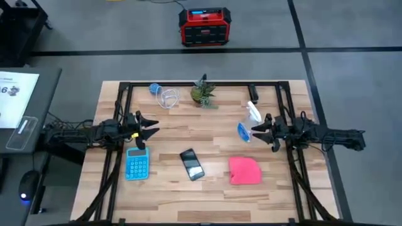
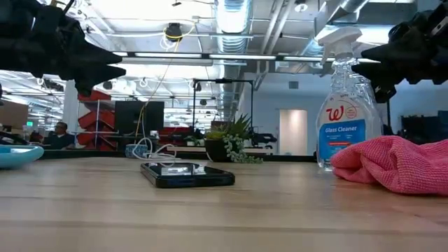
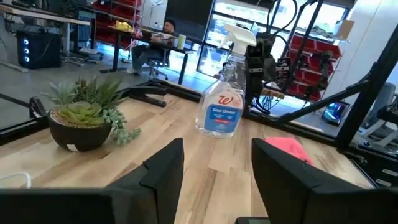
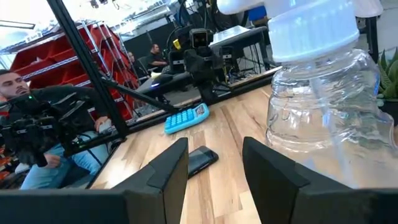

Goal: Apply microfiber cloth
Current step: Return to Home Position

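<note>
Cloth: the pink cloth [image 1: 244, 170] lay bunched on the table's [image 1: 207, 194] right front part, flat on the wood, with neither gripper touching it.
Cloth's neighbours: the phone [image 1: 191, 164] was to its left and apart from it; the spray bottle [image 1: 253, 113] stood upright farther back on the same side.
Left gripper: the left gripper [image 1: 151, 130] hung above the table's left edge, pointing inward, fingers spread wide and empty.
Right gripper: the right gripper [image 1: 259, 135] hung above the right edge, just beside the bottle and back of the cloth, fingers wide apart and empty.
Phone: black, flat near the table's middle front, lying at a slant.
Calculator: the light blue calculator [image 1: 137, 164] lay left of the phone, below the left gripper.
Back of table: a potted plant [image 1: 203, 93] stood at mid-back, with a coiled cable [image 1: 166, 96] to its left.
Room: seated people showed beyond the table in both wrist views.
</note>
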